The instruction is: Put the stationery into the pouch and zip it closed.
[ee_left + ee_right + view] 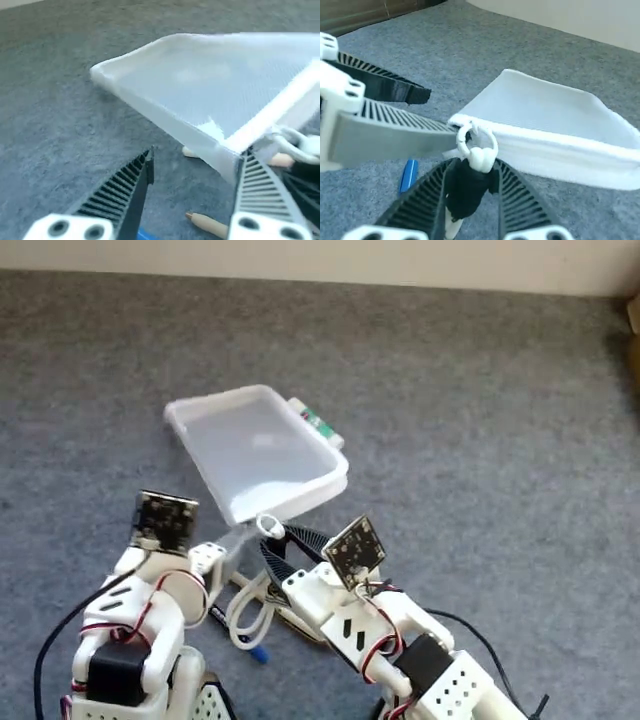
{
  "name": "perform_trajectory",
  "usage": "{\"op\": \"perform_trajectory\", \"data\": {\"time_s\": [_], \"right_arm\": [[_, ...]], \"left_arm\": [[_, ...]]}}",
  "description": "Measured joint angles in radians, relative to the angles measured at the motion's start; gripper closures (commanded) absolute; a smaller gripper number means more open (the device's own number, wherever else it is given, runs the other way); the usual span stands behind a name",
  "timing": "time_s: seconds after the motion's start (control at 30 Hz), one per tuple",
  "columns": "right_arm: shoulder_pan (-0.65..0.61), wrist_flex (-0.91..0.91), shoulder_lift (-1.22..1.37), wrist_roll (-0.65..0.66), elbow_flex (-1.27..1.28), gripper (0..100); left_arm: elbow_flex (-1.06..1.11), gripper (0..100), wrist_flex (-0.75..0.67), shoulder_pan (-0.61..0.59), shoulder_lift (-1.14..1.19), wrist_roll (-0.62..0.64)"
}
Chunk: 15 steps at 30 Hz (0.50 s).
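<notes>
The white mesh pouch (262, 452) lies mid-table with its mouth edge toward the arms; it also appears in the left wrist view (210, 85) and the right wrist view (545, 120). My right gripper (275, 540) (470, 167) is shut on the zipper pull (476, 150), a white ring with a black tab, at the pouch's near corner. My left gripper (243, 537) (197, 175) is open, its grey finger (255, 185) against that same corner. Wooden pencil tips (205, 223) poke out beneath the pouch. A blue-capped pen (258, 650) (409, 175) lies on the carpet between the arms.
A small green-and-white item (318, 422) lies against the pouch's right edge. White cables (245, 615) loop between the two arm bases. Grey carpet (500, 440) spreads open to the right, left and far side.
</notes>
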Motion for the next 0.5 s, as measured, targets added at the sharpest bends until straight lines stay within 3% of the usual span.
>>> {"op": "perform_trajectory", "data": {"time_s": [0.23,0.5], "right_arm": [[0.0,0.021,0.0,0.0,0.0,99.5],[-0.002,0.058,0.0,0.0,0.0,99.5]], "left_arm": [[0.0,75,-0.015,-0.06,0.0,0.051],[0.0,88,-0.015,-0.063,0.0,0.052]]}}
